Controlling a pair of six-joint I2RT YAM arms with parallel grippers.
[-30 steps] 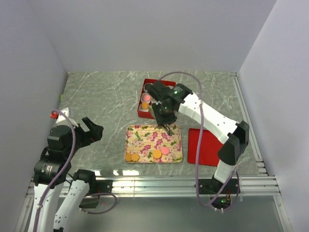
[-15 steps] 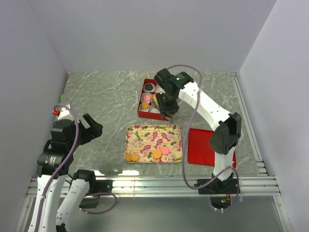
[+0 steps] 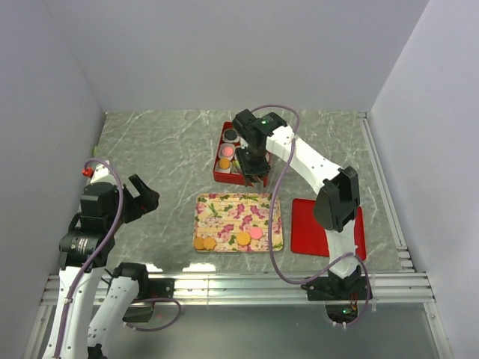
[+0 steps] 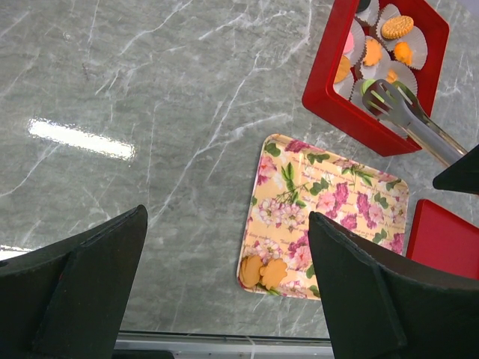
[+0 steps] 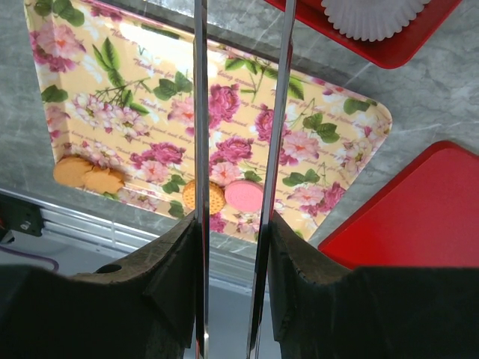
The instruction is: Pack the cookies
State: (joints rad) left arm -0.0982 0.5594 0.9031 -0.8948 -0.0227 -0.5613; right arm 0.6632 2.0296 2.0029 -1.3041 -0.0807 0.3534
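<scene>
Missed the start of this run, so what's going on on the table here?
The right gripper is clamped on metal tongs, their tips down in the red box of paper cups, at a green cookie; whether it is released I cannot tell. Several cups already hold cookies. Four more lie on the floral tray. The left gripper hangs open off to the left, holding nothing. A red lid lies beside the tray.

No legible text or labels anywhere
</scene>
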